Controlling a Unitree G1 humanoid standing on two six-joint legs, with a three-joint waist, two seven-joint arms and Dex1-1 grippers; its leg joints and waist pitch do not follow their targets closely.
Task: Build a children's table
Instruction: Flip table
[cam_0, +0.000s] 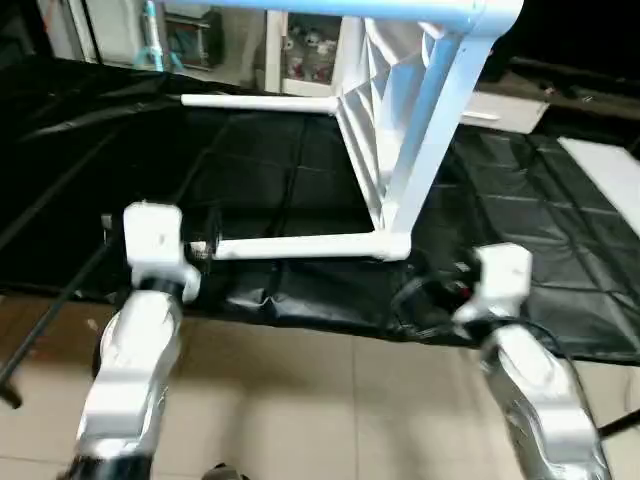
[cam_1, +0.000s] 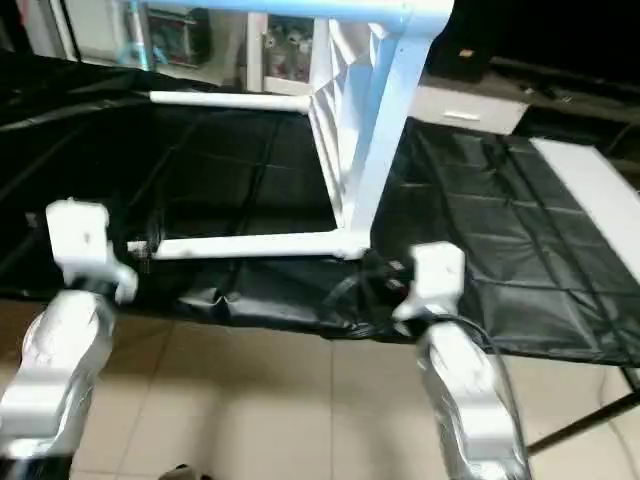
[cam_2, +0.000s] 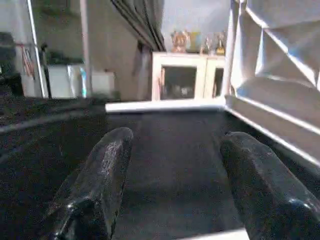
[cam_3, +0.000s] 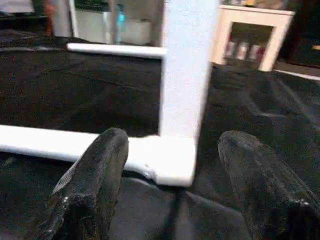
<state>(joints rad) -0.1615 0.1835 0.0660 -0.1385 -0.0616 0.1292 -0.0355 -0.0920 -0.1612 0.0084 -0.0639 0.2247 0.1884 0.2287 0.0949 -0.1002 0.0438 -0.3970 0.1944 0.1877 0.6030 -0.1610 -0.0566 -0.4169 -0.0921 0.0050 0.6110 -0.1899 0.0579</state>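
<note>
The children's table lies on its side on the black-covered worktable. Its white ribbed tabletop (cam_0: 385, 130) stands on edge, and its legs point to the left. The near lower leg (cam_0: 290, 246) rests along the table's front, and the far lower leg (cam_0: 258, 102) lies behind it. An upper leg (cam_0: 370, 8) runs across the top of the picture. My left gripper (cam_2: 177, 137) is open at the free end of the near leg. My right gripper (cam_3: 172, 137) is open just in front of the corner socket (cam_3: 172, 162) where that leg joins the tabletop. Neither gripper holds anything.
The black cover (cam_0: 560, 250) hangs over the worktable's front edge, with tiled floor (cam_0: 320, 400) below my forearms. A white panel (cam_0: 605, 170) lies at the far right. White cabinets (cam_0: 300, 45) and shelves stand behind the table.
</note>
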